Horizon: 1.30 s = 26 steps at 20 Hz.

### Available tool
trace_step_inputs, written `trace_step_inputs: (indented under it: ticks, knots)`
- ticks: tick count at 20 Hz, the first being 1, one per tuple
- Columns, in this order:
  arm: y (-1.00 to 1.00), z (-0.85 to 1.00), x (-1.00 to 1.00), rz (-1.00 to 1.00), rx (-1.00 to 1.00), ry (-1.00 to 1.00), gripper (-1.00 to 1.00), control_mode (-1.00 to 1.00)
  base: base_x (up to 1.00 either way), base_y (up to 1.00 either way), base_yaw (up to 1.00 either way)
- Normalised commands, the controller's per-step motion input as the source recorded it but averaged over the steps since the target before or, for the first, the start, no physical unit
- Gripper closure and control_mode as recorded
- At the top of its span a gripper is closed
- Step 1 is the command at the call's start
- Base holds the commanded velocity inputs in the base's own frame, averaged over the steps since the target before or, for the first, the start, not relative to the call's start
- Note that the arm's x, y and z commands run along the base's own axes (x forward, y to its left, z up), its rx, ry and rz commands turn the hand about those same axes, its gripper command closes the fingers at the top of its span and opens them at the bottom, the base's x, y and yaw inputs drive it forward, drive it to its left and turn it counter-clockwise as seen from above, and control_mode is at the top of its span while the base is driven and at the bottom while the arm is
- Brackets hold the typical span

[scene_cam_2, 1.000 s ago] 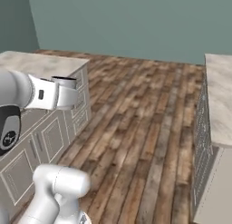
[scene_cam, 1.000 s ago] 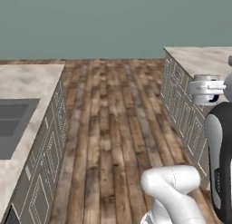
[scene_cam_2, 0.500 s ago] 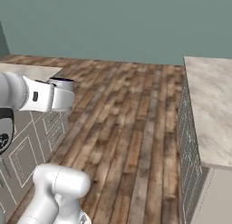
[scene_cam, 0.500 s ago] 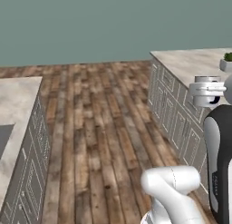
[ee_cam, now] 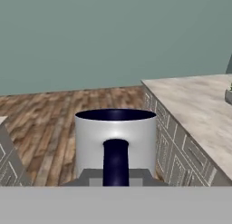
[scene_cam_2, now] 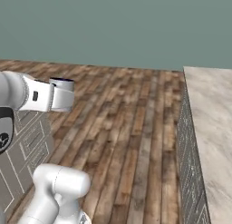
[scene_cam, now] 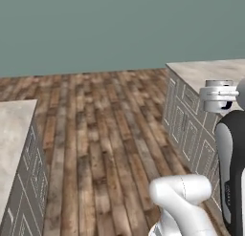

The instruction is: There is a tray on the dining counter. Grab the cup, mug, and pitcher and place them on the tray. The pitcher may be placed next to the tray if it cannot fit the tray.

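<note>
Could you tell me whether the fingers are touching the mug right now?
Touching. The hand view shows the mug right at the gripper, its dark handle running down into the closed fingers, with no gap between them.

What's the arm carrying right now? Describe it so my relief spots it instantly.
In the hand view, look left of the beige marble counter, above the wood floor. There the tool grips the mug: short and round, with a dark navy rim and handle; nothing else nearby is navy.
</note>
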Motion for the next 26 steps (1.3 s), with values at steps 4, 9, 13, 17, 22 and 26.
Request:
trace_step_inputs:
  ticks: [4, 9, 13, 17, 22, 26]
  knots:
    - [0.0, 0.0, 0.0, 0.0, 0.0, 0.0, 1.0, 1.0, 1.0, 0.33, -0.02]
    - [0.0, 0.0, 0.0, 0.0, 0.0, 0.0, 1.0, 1.0, 1.0, 0.38, 0.0]
    - [0.0, 0.0, 0.0, 0.0, 0.0, 0.0, 1.0, 1.0, 1.0, 0.38, 0.0]
    - [0.0, 0.0, 0.0, 0.0, 0.0, 0.0, 1.0, 1.0, 1.0, 0.35, 0.0]
    - [0.0, 0.0, 0.0, 0.0, 0.0, 0.0, 1.0, 1.0, 1.0, 0.29, 0.0]
    - [0.0, 0.0, 0.0, 0.0, 0.0, 0.0, 1.0, 1.0, 1.0, 0.14, 0.0]
